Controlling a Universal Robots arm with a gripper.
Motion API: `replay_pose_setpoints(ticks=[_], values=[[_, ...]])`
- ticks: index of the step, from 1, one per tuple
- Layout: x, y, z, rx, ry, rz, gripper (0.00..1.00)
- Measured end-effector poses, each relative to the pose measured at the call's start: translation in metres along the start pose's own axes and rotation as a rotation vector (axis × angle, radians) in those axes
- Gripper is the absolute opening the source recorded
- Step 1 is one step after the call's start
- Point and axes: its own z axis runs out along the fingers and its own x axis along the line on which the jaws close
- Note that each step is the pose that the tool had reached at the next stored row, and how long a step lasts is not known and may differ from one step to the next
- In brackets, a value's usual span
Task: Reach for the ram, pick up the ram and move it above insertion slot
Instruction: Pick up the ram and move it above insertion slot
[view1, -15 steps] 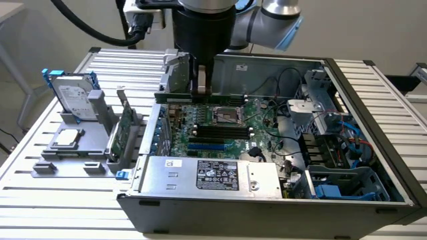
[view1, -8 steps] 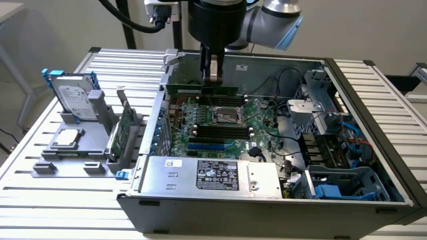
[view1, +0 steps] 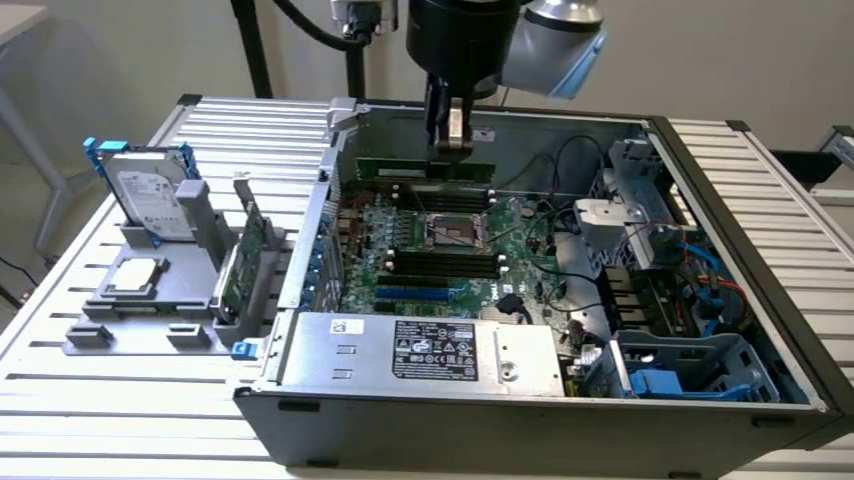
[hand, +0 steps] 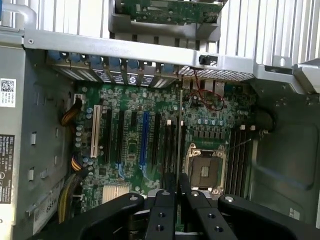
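Gripper (view1: 451, 140) clenched on the ram (view1: 424, 168), held edge-up over the motherboard (view1: 441, 245) near the case's (view1: 534, 410) far wall; apparently above the slots.

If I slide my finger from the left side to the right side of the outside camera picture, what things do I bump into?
Hard drive → green card standing in the grey holder → gripper holding the ram → silver bracket → blue plastic part.
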Motion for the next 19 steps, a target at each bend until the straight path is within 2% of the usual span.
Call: replay_pose_setpoints(ticks=[2, 5, 6, 7, 11, 19], values=[[-0.002, -0.0069, 0.0005, -0.0004, 0.0095, 0.000, 0.14], [-0.004, -0.0136, 0.0010, -0.0015, 0.0323, 0.003, 0.14], [-0.004, -0.0155, 0.0012, -0.0017, 0.0382, 0.005, 0.14], [-0.005, -0.0173, 0.0015, -0.0016, 0.0415, 0.007, 0.14], [-0.009, -0.0238, 0.0022, -0.0007, 0.0459, 0.015, 0.14], [-0.010, -0.0252, 0.0024, -0.0001, 0.0460, 0.018, 0.14]])
